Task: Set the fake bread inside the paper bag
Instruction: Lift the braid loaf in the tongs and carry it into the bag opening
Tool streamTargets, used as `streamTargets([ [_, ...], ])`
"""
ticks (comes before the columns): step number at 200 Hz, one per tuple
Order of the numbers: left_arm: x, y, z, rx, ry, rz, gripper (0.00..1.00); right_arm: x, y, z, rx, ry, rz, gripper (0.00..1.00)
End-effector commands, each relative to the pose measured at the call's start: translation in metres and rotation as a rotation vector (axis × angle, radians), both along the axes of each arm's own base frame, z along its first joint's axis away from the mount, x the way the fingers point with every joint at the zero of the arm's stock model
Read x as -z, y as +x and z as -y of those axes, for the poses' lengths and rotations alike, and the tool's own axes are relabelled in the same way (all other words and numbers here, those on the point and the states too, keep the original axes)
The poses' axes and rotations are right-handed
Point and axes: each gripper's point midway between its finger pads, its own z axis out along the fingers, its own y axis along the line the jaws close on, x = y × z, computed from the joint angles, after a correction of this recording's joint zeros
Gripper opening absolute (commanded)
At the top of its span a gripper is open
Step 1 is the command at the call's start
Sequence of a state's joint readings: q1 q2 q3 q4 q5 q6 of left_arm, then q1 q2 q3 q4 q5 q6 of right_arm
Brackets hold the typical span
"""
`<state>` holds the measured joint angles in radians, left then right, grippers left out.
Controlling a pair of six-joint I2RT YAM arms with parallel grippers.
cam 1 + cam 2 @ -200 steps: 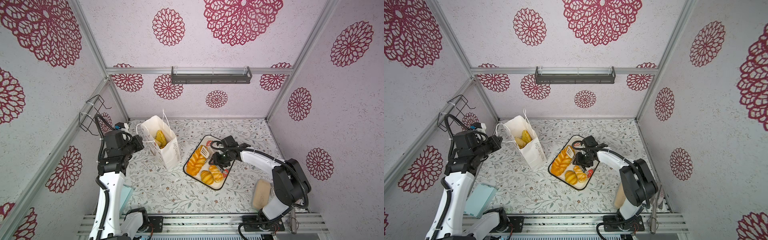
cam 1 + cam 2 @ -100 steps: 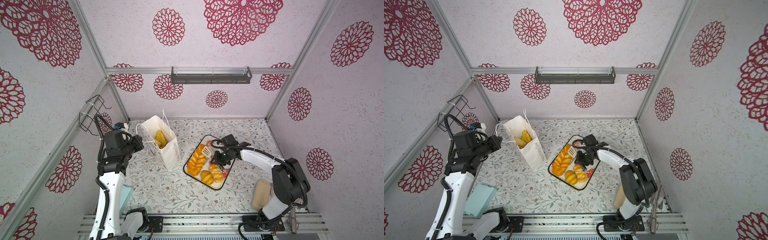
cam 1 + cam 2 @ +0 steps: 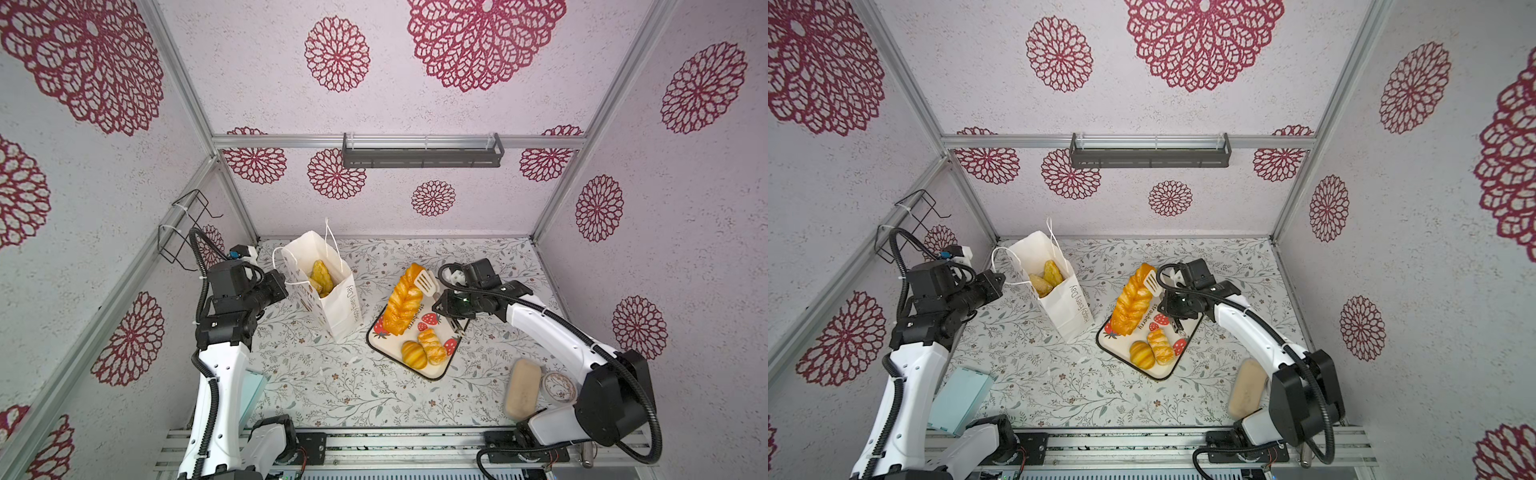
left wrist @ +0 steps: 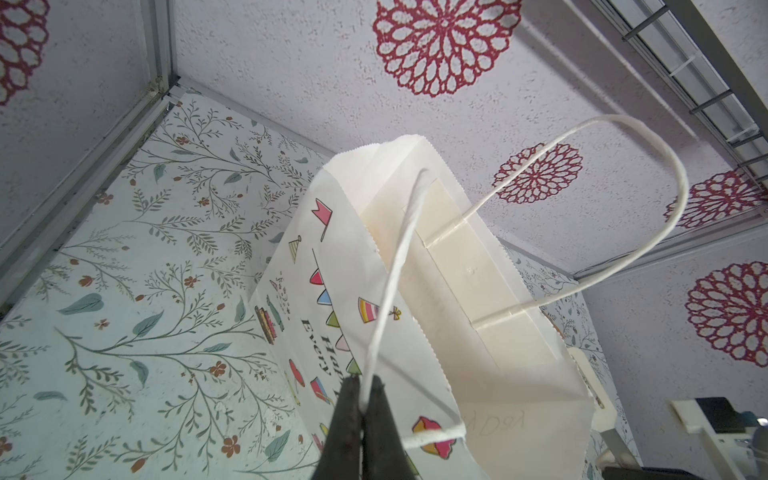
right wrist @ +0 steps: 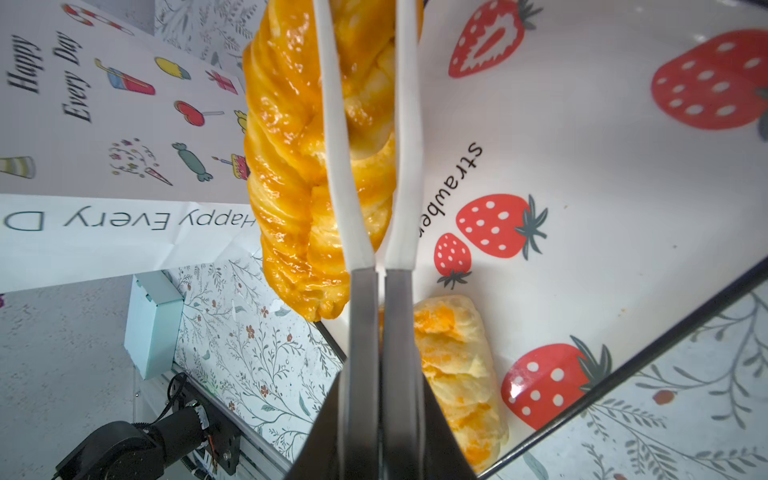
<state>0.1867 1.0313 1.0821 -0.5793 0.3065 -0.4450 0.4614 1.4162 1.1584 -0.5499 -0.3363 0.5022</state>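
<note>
**Loaf pinched in tongs beside the bag**

The braided loaf [image 3: 402, 300] [image 3: 1133, 301] lay along the tray's [image 3: 388, 343] 10 o'clock edge, its far end sticking out past the rim. White tongs [image 3: 426, 281] clasped it from both sides, their arms [image 5: 336, 166] pressed against its glossy crust [image 5: 291, 166]. Whether the loaf was clear of the tray could not be told. The right gripper [image 3: 446, 305] [image 5: 382, 415] was squeezed tight on the tongs' metal handles, coming in from the loaf's 3 o'clock.

Two smaller pastries [image 3: 424, 353] sat touching at the tray's 6 o'clock end.

The bag [image 3: 332, 309] [image 3: 1067, 307] stood upright just beside the tray, at its 9 o'clock, mouth open, with more bread [image 3: 322, 272] inside. The left gripper [image 3: 284, 286] [image 4: 361, 415], at the bag's 9 o'clock, was clamped on one cord handle [image 4: 392, 270] and held it taut.

A beige block [image 3: 521, 392] lay at the tray's 4 o'clock, by the right arm's base. A teal box [image 3: 957, 399] lay at 7 o'clock, by the left arm.
</note>
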Motion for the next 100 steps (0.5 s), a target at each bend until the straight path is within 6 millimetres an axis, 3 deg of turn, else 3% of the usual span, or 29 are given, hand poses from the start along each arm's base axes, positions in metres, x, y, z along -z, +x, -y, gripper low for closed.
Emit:
streamTargets([
  [1, -0.002, 0.003, -0.001, 0.0, -0.007, 0.018, 0.0, -0.054, 0.006, 0.005, -0.009, 0.02, 0.169, 0.19],
  [100, -0.003, 0.003, 0.0, 0.007, -0.01, 0.024, 0.0, -0.158, -0.007, 0.005, -0.076, 0.08, 0.419, 0.19],
])
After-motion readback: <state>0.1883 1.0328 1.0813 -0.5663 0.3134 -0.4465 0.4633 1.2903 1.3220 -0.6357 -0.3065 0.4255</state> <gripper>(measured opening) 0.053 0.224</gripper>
